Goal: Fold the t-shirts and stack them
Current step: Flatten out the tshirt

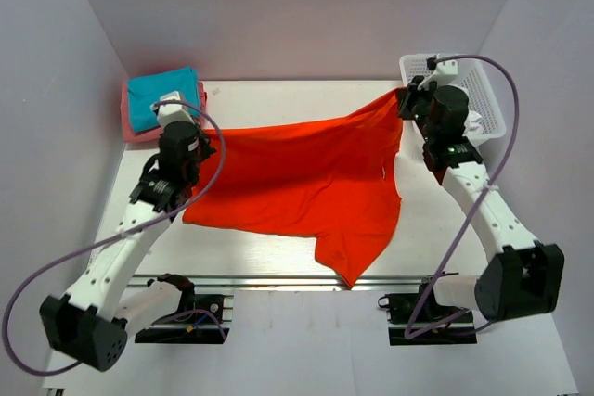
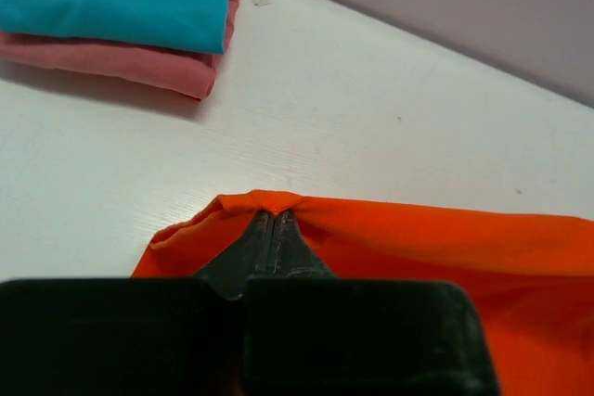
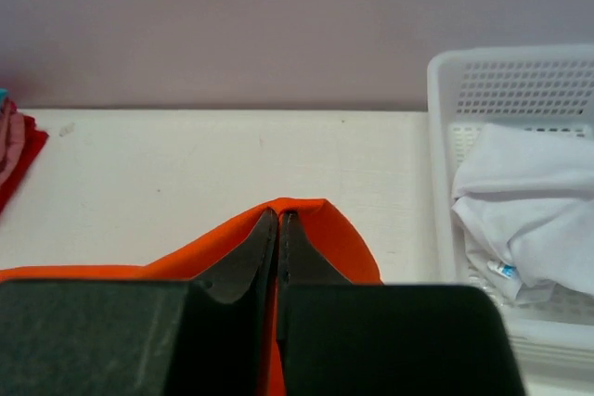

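Observation:
The orange-red t-shirt (image 1: 306,183) is stretched across the table between both arms, its lower part draped to the near edge. My left gripper (image 1: 206,134) is shut on its left corner, seen in the left wrist view (image 2: 273,215) with cloth (image 2: 445,238) pinched at the tips. My right gripper (image 1: 405,99) is shut on its right corner, seen in the right wrist view (image 3: 280,217) with cloth (image 3: 334,238) around the tips. A folded teal t-shirt (image 1: 158,97) lies on a folded pink one (image 1: 139,132) at the back left. White t-shirts (image 3: 529,210) lie in the basket.
The white plastic mesh basket (image 1: 487,90) stands at the back right, right of my right gripper. The teal and pink stack also shows in the left wrist view (image 2: 121,6), beyond the gripper. Pale walls enclose the table on three sides.

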